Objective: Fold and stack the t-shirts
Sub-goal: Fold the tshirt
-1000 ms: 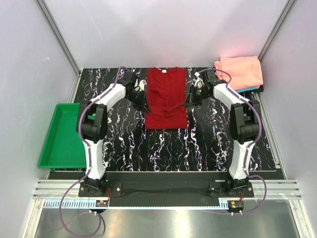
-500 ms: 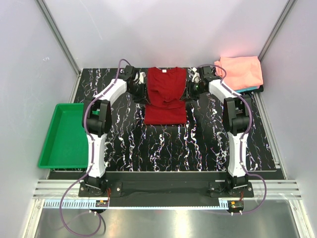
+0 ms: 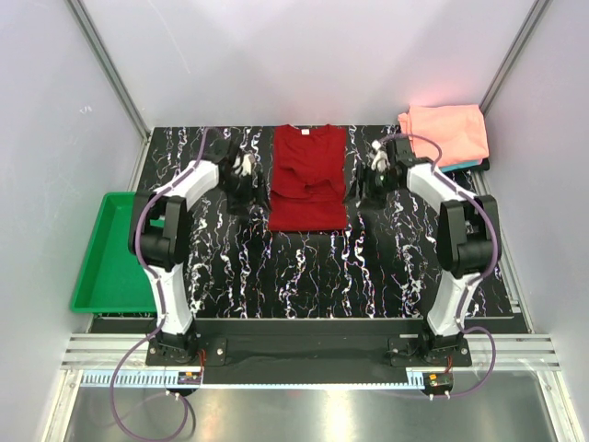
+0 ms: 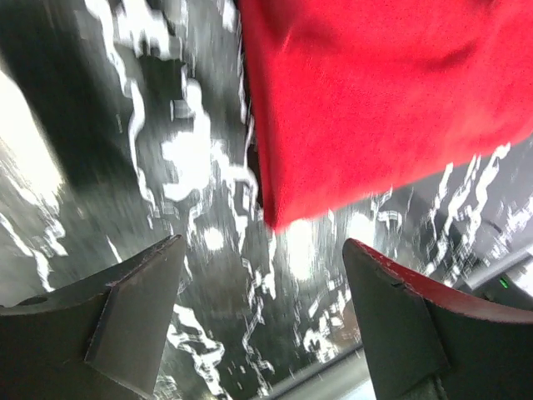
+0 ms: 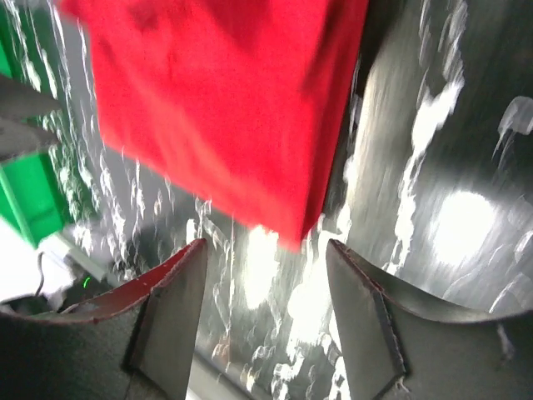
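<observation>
A dark red t-shirt [image 3: 308, 180] lies flat at the back middle of the black marbled table [image 3: 304, 276], sleeves folded in, collar toward the far edge. My left gripper [image 3: 241, 184] hovers just off its left edge, open and empty; in the left wrist view a shirt corner [image 4: 375, 100] lies ahead of the open left gripper [image 4: 262, 250]. My right gripper [image 3: 370, 184] stands off the shirt's right edge, also open and empty, and the right wrist view shows the red cloth [image 5: 225, 108] beyond the right gripper [image 5: 266, 246]. A folded salmon-pink t-shirt [image 3: 444, 132] rests on a teal one [image 3: 466, 166] at the back right.
A green plastic tray [image 3: 115, 253] sits off the table's left edge and shows in the right wrist view as the green tray [image 5: 29, 200]. Grey walls enclose the table on three sides. Bare marbled surface lies in front of the red shirt.
Both grippers opened and let go of the red shirt's sides, then drew outward and slightly toward the near edge. The shirt now lies slightly shorter, with its sides folded in.
</observation>
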Action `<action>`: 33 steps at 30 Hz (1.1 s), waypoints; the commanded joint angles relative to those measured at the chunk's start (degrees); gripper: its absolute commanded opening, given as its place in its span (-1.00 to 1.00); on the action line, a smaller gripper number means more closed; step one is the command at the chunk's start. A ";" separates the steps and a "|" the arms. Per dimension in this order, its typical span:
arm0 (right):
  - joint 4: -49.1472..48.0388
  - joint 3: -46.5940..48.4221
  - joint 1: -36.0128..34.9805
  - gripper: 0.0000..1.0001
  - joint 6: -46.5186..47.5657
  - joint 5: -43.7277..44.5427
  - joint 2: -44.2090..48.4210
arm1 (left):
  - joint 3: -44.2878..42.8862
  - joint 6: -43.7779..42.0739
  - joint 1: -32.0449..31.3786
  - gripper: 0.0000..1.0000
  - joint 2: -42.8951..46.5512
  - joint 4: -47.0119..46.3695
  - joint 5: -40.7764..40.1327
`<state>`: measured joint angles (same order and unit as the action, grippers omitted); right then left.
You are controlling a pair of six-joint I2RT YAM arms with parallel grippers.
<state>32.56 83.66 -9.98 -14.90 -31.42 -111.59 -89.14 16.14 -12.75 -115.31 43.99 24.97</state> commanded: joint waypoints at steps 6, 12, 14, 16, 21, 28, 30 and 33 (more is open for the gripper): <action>-6.53 -13.78 -0.04 0.34 -9.62 -12.69 1.82 | 11.71 9.07 0.10 0.65 1.75 -6.89 11.41; -9.18 -11.68 -0.39 0.36 -13.14 -14.46 -1.43 | 11.19 11.28 -0.17 0.70 -0.36 -8.83 12.65; -9.18 -11.15 -0.39 0.36 -13.49 -14.20 -1.96 | 10.92 11.89 -0.34 0.70 -1.15 -9.27 12.38; -9.18 -10.88 -0.48 0.34 -13.58 -13.41 -2.40 | 10.48 12.51 -0.69 0.70 -1.93 -9.62 12.38; -8.39 -11.58 -0.48 0.27 -13.84 -12.09 -2.93 | 10.04 14.44 -1.66 0.69 -3.34 -9.71 12.12; -7.95 -13.52 -0.83 0.24 -13.76 -10.33 -2.84 | 10.22 15.59 -1.84 0.61 -4.84 -9.71 12.12; -8.30 -13.96 -0.74 0.24 -13.84 -10.15 -3.02 | 10.39 15.94 -1.84 0.59 -5.10 -9.71 12.03; -8.91 -13.70 -0.83 0.23 -14.02 -9.02 -3.80 | 10.48 16.81 -1.84 0.54 -5.72 -9.71 11.59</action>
<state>24.86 69.84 -10.17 -28.38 -42.24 -114.50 -78.72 32.51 -14.24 -118.19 35.59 39.18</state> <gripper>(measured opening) 0.620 0.780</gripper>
